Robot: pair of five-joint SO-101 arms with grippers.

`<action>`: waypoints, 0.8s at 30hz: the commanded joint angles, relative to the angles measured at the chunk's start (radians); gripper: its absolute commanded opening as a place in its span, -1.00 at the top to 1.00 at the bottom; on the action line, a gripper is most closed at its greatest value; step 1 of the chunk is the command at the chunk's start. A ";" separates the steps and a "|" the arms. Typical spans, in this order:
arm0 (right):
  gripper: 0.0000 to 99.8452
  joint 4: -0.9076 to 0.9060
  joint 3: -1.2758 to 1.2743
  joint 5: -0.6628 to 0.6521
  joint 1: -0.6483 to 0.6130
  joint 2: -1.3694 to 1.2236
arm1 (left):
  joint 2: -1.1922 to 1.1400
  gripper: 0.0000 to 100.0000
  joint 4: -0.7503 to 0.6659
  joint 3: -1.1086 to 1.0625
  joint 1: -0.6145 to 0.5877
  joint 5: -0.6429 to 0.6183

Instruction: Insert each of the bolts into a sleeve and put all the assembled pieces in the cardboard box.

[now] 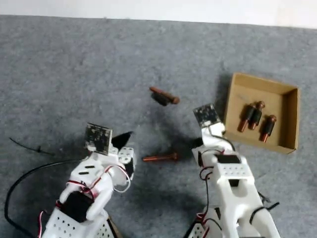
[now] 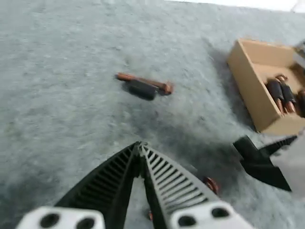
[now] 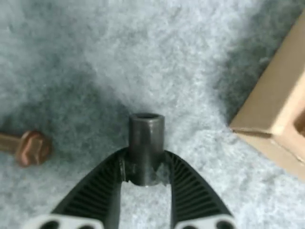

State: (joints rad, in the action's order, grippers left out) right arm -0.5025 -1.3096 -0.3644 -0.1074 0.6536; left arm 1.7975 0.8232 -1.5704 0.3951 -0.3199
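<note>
Sleeve (image 3: 146,143) is clamped by its lower end in the right gripper (image 3: 145,163), over the mat (image 1: 74,64), with the open bore facing away from the wrist. One of two loose bolts (image 1: 161,157) lies flat on the mat between the arms, head toward the right arm. It sits off to one side of the sleeve mouth, not on its axis.

Left gripper (image 2: 141,148) is above the bolt's shank end, fingers closed to a point with nothing visible between them.

The other loose bolt and a separate sleeve are side by side on the mat farther out. Three assembled pieces are in the cardboard box (image 1: 290,119).

Step in hand, as I read it: left picks up the farther bolt.
- Open first and pinch near the head, so the shank stays bare.
- Bolt is round, so expect it to roll.
- Line the shank up with the bore before pushing. Sleeve is held low and would likely pivot under an off-axis load.
</note>
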 commanded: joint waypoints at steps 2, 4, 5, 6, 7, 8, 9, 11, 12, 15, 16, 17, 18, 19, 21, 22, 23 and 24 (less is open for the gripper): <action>0.99 0.027 -0.010 -0.009 0.013 0.084 | -0.059 0.99 -0.003 0.053 0.048 0.049; 0.99 0.027 -0.016 -0.009 0.013 0.097 | -0.160 0.99 -0.052 0.076 0.048 0.058; 0.99 0.027 -0.016 -0.009 0.013 0.101 | -0.223 0.99 -0.086 0.091 0.048 0.063; 0.99 0.027 -0.016 -0.009 0.013 0.104 | -0.298 0.99 -0.123 0.114 0.048 0.063; 0.99 0.027 -0.016 -0.009 0.013 0.105 | -0.377 0.99 -0.155 0.143 0.048 0.063; 0.99 0.027 -0.016 -0.009 0.013 0.105 | -0.461 0.99 -0.183 0.177 0.050 0.063; 0.99 0.027 -0.016 -0.009 0.013 0.105 | -0.545 0.98 -0.203 0.219 0.051 0.063; 0.99 0.025 -0.016 -0.009 0.021 0.105 | -0.716 0.98 -0.222 0.311 0.051 0.063; 0.99 0.025 -0.016 -0.008 0.031 0.105 | -0.794 0.98 -0.224 0.363 0.051 0.063; 0.99 0.025 -0.008 0.048 0.081 0.105 | -0.995 0.98 -0.224 0.499 0.051 0.063; 0.99 0.025 -0.007 0.066 0.099 0.105 | -1.049 0.98 -0.224 0.541 0.051 0.075; 0.99 0.025 -0.007 0.077 0.114 0.105 | -1.098 0.98 -0.224 0.578 0.051 0.107; 0.99 0.025 -0.007 0.083 0.127 0.105 | -1.147 0.98 -0.224 0.615 0.056 0.149; 0.99 0.025 -0.007 0.086 0.133 0.105 | -1.188 0.99 -0.224 0.645 0.071 0.189; 0.99 0.025 -0.007 0.083 0.133 0.105 | -1.267 0.99 -0.224 0.694 0.099 0.275; 0.99 0.025 -0.007 0.083 0.133 0.107 | -1.303 0.99 -0.224 0.710 0.111 0.328; 0.99 0.025 -0.007 0.087 0.136 0.107 | -1.339 0.99 -0.224 0.722 0.128 0.379; 0.99 0.025 -0.007 0.087 0.137 0.107 | -1.374 0.99 -0.224 0.730 0.145 0.430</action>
State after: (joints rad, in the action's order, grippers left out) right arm -0.5025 -1.3311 -0.2877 0.0107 0.7288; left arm 0.4979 0.6191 -0.9198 0.4887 -0.0192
